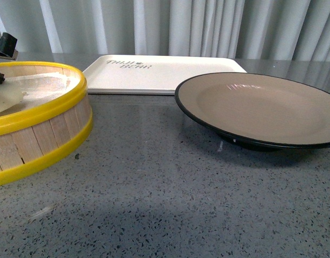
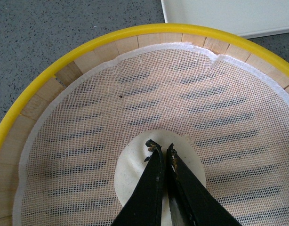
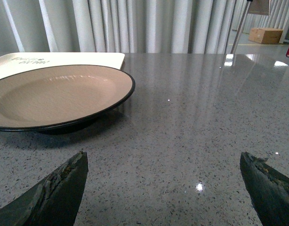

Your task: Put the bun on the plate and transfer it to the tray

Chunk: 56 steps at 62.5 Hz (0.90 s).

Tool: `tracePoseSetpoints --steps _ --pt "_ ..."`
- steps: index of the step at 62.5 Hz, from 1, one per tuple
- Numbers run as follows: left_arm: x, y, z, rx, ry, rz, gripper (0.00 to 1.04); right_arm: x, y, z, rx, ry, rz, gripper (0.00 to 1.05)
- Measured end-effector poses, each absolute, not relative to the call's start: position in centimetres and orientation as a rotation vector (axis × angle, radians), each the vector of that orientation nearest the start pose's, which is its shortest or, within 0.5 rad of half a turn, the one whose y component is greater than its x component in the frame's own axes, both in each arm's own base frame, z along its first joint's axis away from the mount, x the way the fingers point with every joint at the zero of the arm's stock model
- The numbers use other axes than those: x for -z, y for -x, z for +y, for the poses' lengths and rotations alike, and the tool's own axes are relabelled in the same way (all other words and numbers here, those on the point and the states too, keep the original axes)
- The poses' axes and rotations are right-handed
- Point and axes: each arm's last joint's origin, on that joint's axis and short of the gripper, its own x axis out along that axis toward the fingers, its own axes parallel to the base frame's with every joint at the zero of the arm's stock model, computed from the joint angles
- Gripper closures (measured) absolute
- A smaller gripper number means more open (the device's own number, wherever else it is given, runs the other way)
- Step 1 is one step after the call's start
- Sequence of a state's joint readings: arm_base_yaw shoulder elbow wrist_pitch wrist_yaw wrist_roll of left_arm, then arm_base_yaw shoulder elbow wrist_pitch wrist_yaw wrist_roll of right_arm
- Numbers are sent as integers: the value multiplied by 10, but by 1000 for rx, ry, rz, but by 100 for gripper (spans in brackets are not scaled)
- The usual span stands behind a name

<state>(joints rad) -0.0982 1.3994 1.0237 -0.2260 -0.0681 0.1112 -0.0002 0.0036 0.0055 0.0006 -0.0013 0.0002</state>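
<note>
Countertop point(image 1: 154, 204), grey and speckled, fills the foreground of the front view, and everything we log stands on it.

Left side: we record a round steamer basket point(image 1: 47, 134) with wooden slat walls and yellow bands. A white mesh liner point(image 2: 182, 94) covers its floor.

The bun point(image 2: 132, 174) lies inside the basket on the mesh, away from the wall. In the left wrist view it shows as a smooth cream round. We cannot make out its pleats.

The left gripper point(image 2: 163, 149) hangs over the bun. Its black fingers point(image 2: 149, 188) are drawn together to a thin slit, with the tips meeting above the bun's edge. We cannot tell whether they pinch the dough or only lie over it.

Right side: the plate point(image 1: 262, 107), tan inside with a black rim, sits bare on its dark foot, well apart from the basket.

The tray point(image 1: 170, 75) lies flat behind both, just beyond the plate's far rim, with dark lettering point(image 1: 128, 65) at its far end.

The right gripper point(image 3: 163, 157) is spread wide, with only countertop between its worn fingertips point(image 3: 64, 183). It faces the plate from the near side without touching it.

A pale pleated curtain point(image 1: 208, 27) closes off the background.
</note>
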Motion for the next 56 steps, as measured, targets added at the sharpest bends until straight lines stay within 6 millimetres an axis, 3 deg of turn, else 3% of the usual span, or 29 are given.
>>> tracePoseSetpoints --steps 19,29,36,43,46,56 --pt "-304 -298 -37 89 -163 532 101 -165 -98 0 -1 0 -2 8" --pt "-321 -297 -53 136 -160 474 101 -165 -98 0 -1 0 -3 8" --pt "-337 -294 -78 211 -158 414 101 -165 -98 0 -1 0 -2 8" --pt "-356 -292 -114 313 -162 344 101 -165 -98 0 -1 0 -3 8" --pt "-364 -292 -140 369 -171 309 101 -165 -98 0 -1 0 -2 8" --pt "-363 -292 -197 490 -204 293 101 -165 -98 0 -1 0 -2 8"
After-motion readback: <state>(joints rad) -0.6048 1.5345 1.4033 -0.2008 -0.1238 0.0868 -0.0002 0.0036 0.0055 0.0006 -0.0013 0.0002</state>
